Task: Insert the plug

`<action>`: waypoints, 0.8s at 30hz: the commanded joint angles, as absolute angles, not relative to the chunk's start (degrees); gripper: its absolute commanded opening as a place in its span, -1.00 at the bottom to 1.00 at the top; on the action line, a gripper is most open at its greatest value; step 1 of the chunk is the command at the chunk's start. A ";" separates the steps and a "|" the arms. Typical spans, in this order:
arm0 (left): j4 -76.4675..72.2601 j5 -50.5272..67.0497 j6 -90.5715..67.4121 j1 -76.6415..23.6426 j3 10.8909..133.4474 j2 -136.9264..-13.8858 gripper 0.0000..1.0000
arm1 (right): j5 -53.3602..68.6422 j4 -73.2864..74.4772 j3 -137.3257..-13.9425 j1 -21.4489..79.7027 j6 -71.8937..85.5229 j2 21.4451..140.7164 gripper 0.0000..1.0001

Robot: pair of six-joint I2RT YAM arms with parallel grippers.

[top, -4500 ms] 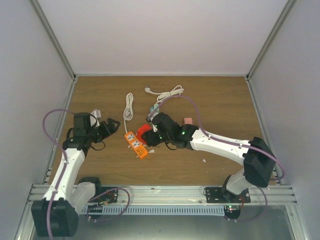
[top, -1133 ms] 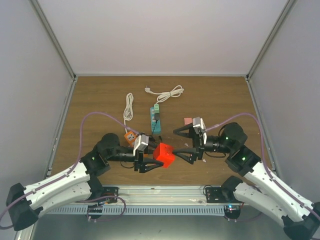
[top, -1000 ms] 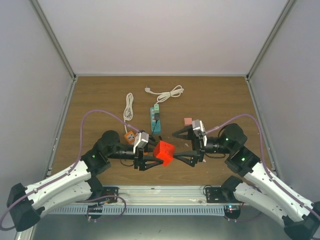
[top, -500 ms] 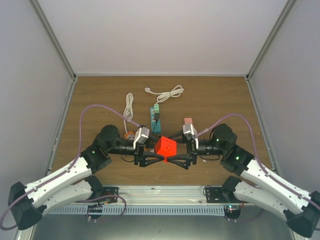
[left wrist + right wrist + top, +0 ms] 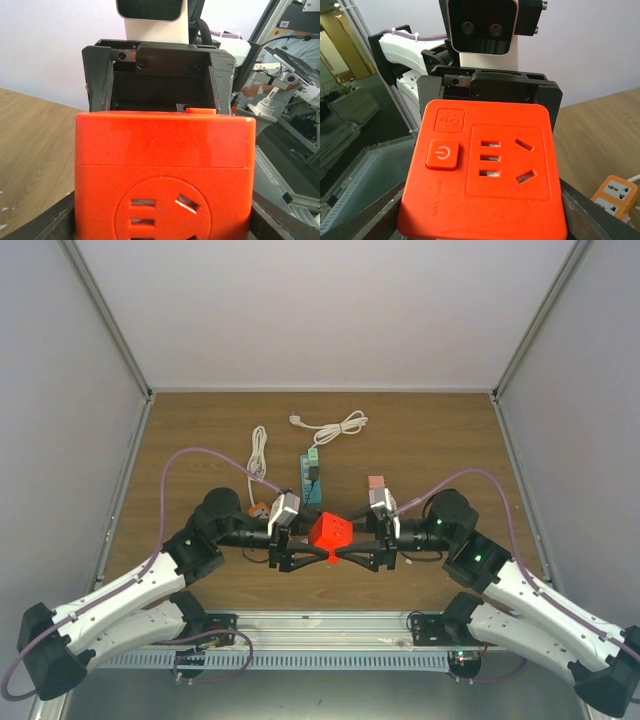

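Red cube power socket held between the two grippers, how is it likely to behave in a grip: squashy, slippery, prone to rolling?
The red plastic cube socket looks like hard moulded plastic with crisp edges, so it probably won't squash. Its faces look smooth and slightly glossy, so it may slip under a light pinch. With flat sides all round, it should sit still rather than roll if set down.

Right gripper (image 5: 346, 536), wide open and apart a second ago, now tight on the red socket cube (image 5: 328, 530).
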State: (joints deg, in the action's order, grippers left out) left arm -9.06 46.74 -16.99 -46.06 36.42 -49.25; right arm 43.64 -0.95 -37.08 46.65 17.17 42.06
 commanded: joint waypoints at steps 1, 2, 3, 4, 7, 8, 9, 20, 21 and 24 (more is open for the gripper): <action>-11.77 46.15 -17.05 -44.64 38.03 -48.13 -0.65 | 45.14 -1.13 -37.88 47.13 17.24 42.07 -0.98; -11.32 45.55 -17.01 -44.45 38.17 -48.03 -0.58 | 45.01 -1.13 -37.88 47.12 17.38 41.97 -0.99; -10.81 45.15 -16.90 -44.21 38.29 -47.93 -0.43 | 44.62 -1.12 -37.84 47.17 17.66 41.89 -0.99; -10.29 44.78 -16.92 -43.98 38.38 -47.67 -0.16 | 44.00 -1.01 -37.88 47.13 17.97 41.80 -0.99; -7.28 40.79 -17.23 -43.19 39.14 -46.56 0.39 | 40.45 -0.29 -38.13 47.11 19.02 41.64 -0.99; -6.28 39.11 -17.23 -42.85 39.40 -46.01 0.45 | 38.51 0.30 -38.22 47.09 19.37 41.76 -0.99; -5.59 37.50 -17.36 -42.50 39.39 -45.22 0.49 | 36.55 1.30 -38.37 47.13 19.82 41.94 -0.99; 5.88 17.63 -22.10 -35.81 39.43 -39.58 0.98 | 21.23 1.94 -39.22 47.11 23.04 48.14 -0.99; 6.80 15.62 -22.63 -35.51 39.50 -39.62 0.98 | 19.30 2.28 -39.66 47.11 23.18 49.27 -0.99; 9.13 9.33 -24.14 -35.00 39.43 -40.09 0.98 | 15.75 2.14 -40.60 47.70 22.80 53.60 -0.99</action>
State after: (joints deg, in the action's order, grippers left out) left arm 4.99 20.58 -21.50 -35.88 38.13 -39.79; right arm 23.27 3.44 -37.98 46.96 22.00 50.00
